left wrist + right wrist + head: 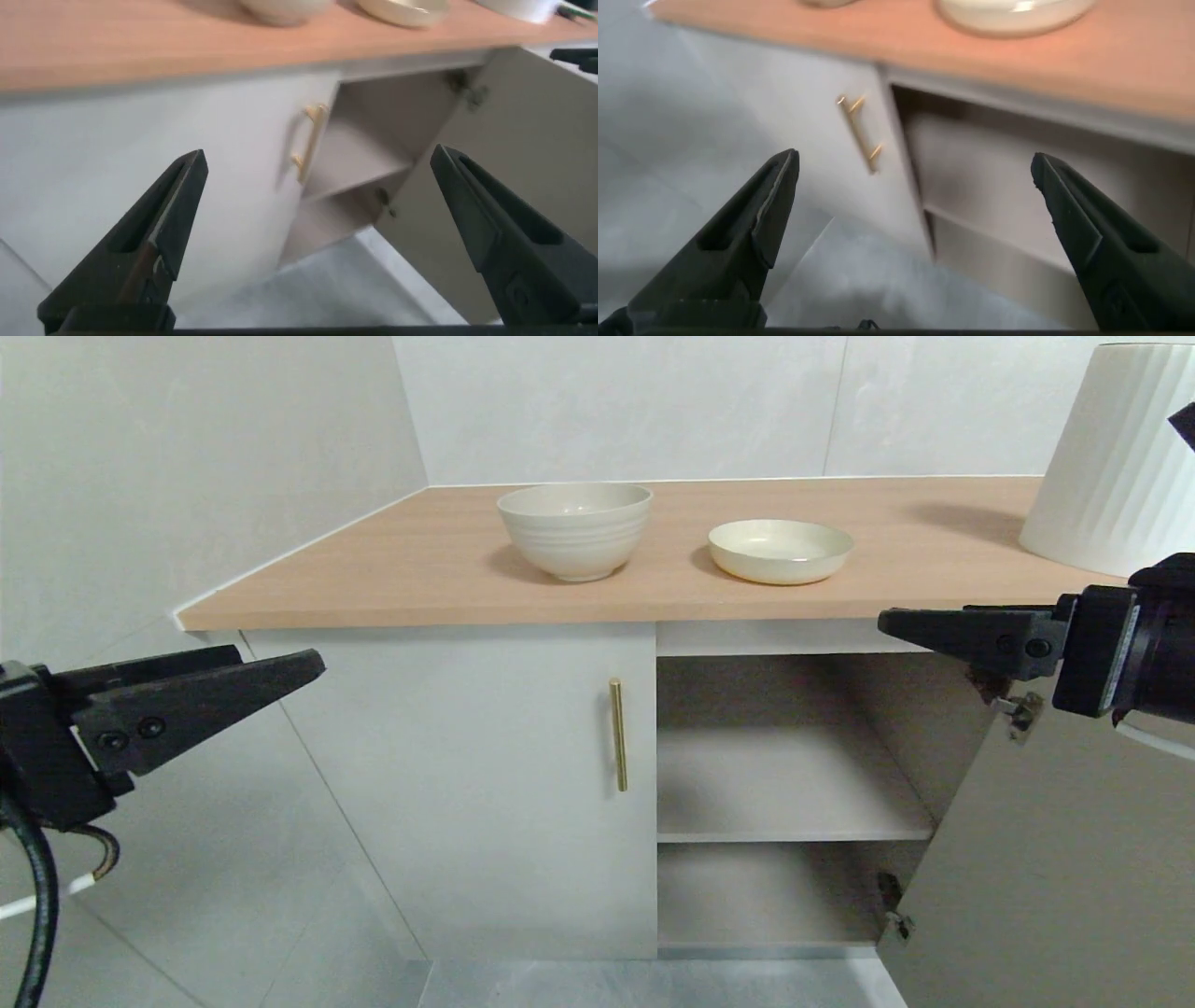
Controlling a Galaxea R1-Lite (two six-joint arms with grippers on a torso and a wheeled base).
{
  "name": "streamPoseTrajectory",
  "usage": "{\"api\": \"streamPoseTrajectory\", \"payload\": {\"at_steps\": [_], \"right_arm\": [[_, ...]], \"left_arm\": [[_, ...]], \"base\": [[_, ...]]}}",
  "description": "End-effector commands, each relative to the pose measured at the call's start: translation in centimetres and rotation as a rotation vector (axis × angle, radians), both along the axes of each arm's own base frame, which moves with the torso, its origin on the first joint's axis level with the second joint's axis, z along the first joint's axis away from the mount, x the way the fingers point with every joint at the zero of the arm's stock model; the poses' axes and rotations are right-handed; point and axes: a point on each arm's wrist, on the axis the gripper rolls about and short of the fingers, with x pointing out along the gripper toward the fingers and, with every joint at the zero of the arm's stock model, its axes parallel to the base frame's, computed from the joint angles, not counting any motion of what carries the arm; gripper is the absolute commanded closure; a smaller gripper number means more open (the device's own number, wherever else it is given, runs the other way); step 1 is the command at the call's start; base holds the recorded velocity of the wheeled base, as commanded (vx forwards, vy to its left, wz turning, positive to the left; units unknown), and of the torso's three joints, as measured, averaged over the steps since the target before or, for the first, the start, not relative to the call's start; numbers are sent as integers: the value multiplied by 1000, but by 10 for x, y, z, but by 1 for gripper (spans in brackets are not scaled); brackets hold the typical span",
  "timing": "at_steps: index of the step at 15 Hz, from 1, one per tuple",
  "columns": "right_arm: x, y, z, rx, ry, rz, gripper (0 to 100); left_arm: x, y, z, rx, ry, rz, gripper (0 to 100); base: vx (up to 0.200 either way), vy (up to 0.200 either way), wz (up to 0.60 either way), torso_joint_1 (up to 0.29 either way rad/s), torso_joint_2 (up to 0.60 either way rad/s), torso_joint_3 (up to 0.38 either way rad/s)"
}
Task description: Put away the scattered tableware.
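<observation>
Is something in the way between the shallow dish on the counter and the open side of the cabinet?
Nothing visible is. The shallow dish sits on the counter just above the opening, the right door is swung open, and the way to the upper shelf looks free.

The left gripper (280,659) was held out low on the left side, roughly level, with its tips turned forward and a little inward. Its two black fingers (159,233) were spread wide apart, and nothing was held between them. A black cable (42,905) was hung in a loop beneath the left wrist. The right gripper (896,623) was held somewhat higher on the right side, level and pointed inward toward the middle. Its fingers (747,233) were likewise parted wide, with nothing gripped between them.
</observation>
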Motion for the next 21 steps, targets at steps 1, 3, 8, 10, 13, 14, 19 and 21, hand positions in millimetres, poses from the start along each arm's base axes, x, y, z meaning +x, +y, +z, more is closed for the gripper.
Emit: {"api": "streamPoseTrajectory", "payload": {"at_steps": [1, 3, 8, 10, 13, 14, 19, 21], "right_arm": [[0, 0, 0, 1, -2, 0, 0], [-2, -1, 1, 4, -6, 1, 0], [-13, -8, 1, 21, -35, 6, 0], [-17, -11, 2, 25, -47, 8, 0], [-22, -14, 5, 40, -71, 13, 0], [-25, -16, 5, 26, -85, 19, 0], [-25, -16, 4, 6, -91, 21, 0], [-24, -16, 3, 4, -89, 19, 0]], "left_arm": [[1, 0, -1, 0, 4, -1, 0], [1, 0, -1, 1, 5, -1, 0], [1, 0, -1, -1, 4, -1, 0], [1, 0, -1, -3, 6, 0, 0], [1, 0, -1, -3, 6, 0, 0], [1, 0, -1, -3, 6, 0, 0], [2, -1, -1, -3, 9, 0, 0], [2, -1, -1, -2, 10, 0, 0]], "base": [[200, 0, 0, 2, 2, 7], [200, 0, 0, 7, 0, 5], [40, 0, 0, 0, 0, 0], [0, 0, 0, 0, 0, 0], [0, 0, 0, 0, 0, 0], [0, 0, 0, 0, 0, 0], [0, 0, 0, 34, -142, -134], [0, 0, 0, 112, -325, -310]]}}
